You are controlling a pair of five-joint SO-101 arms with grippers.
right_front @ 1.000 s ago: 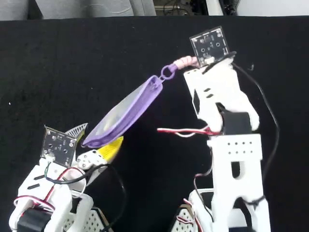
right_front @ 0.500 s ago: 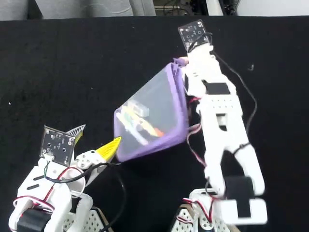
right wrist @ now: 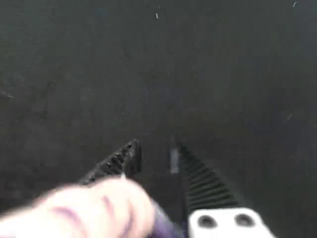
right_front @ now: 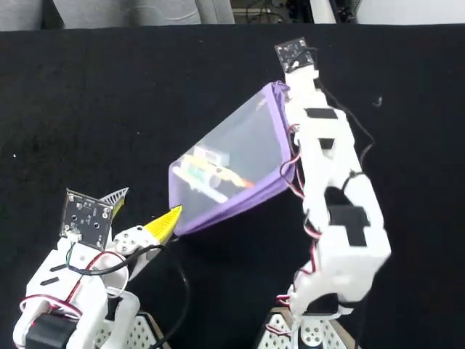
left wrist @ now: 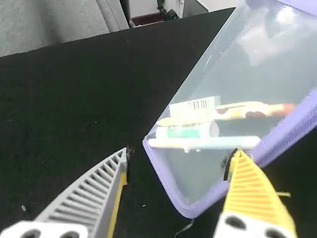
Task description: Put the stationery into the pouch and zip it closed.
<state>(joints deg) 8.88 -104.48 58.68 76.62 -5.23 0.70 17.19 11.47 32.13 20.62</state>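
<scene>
The purple pouch (right_front: 225, 171) with a clear face lies tilted on the black table, and pens, a glue stick and a labelled eraser (right_front: 211, 174) are inside it. My right gripper (right_front: 280, 89) is at the pouch's far corner, opening at the zipper pull. Close to the right wrist camera a blurred pink charm (right wrist: 99, 208) hangs beside the dark fingers (right wrist: 198, 181) of the right gripper (right wrist: 154, 148). My left gripper (right_front: 145, 205) stands open at the pouch's near corner. That near corner of the pouch (left wrist: 193, 198) lies beyond the yellow fingertip of the left gripper (left wrist: 181, 152), and the stationery (left wrist: 208, 129) shows through the clear face.
The black table (right_front: 87, 109) stretches bare to the left and behind the pouch. The right arm's white links (right_front: 341, 218) run along the pouch's right side. Grey fabric (right_front: 131, 11) lies beyond the table's far edge.
The right arm swung and pulled the pouch by its zipper end. The pouch turned from edge-on to face-up and slipped out from between the left gripper's fingers. The left arm stayed put.
</scene>
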